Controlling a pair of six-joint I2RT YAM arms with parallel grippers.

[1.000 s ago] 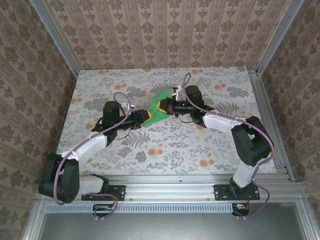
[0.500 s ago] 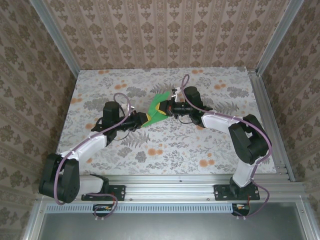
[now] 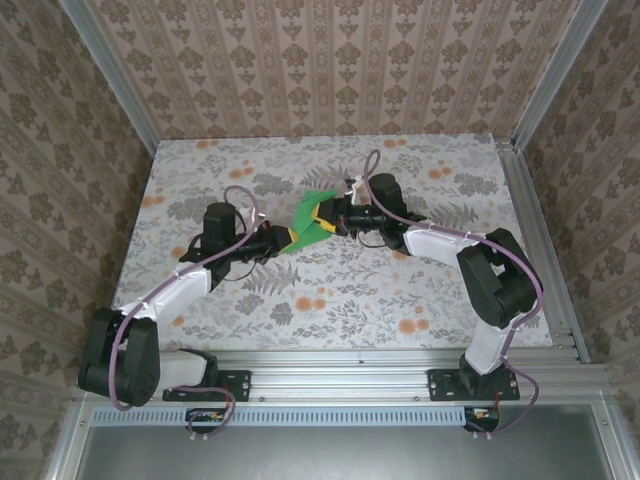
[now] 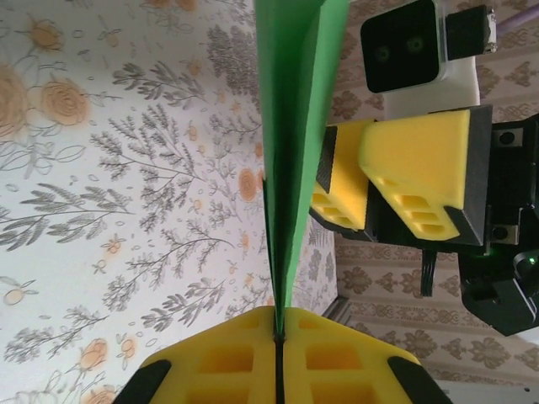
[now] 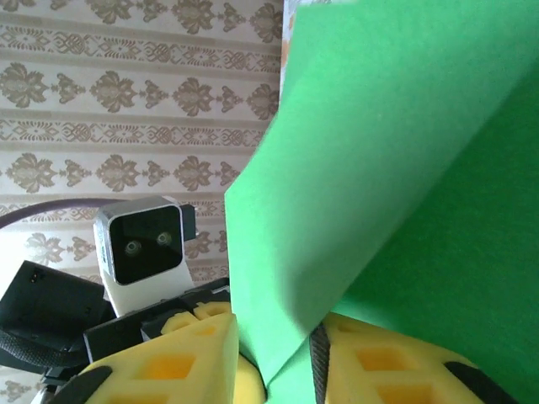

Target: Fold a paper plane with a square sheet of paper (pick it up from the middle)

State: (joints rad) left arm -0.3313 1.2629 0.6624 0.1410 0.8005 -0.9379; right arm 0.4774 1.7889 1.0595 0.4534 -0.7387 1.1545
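Observation:
The square sheet of paper (image 3: pixel 309 216) is bright green, folded along a crease, and held up off the table's middle between both arms. My left gripper (image 3: pixel 287 238) is shut on its lower left edge. In the left wrist view the yellow pads (image 4: pixel 219 362) of the left gripper (image 4: pixel 278 326) press together on the paper (image 4: pixel 290 126), which rises straight up from them. My right gripper (image 3: pixel 330 213) stands at the sheet's right side. Its jaws (image 5: pixel 278 345) are apart, with the paper (image 5: pixel 379 168) loose in the gap. A finished paper plane is out of view.
The floral tabletop (image 3: pixel 400 290) lies below, fenced by patterned walls and an aluminium frame (image 3: pixel 535 240). The two grippers nearly touch: the right fingers (image 4: pixel 396 177) show close beside the sheet in the left wrist view, and the left wrist camera (image 5: pixel 143 240) shows in the right wrist view.
The left gripper has closed on the paper's lower edge. The right jaws, shut before, have come apart. The sheet has straightened and flattened a little between the grippers.

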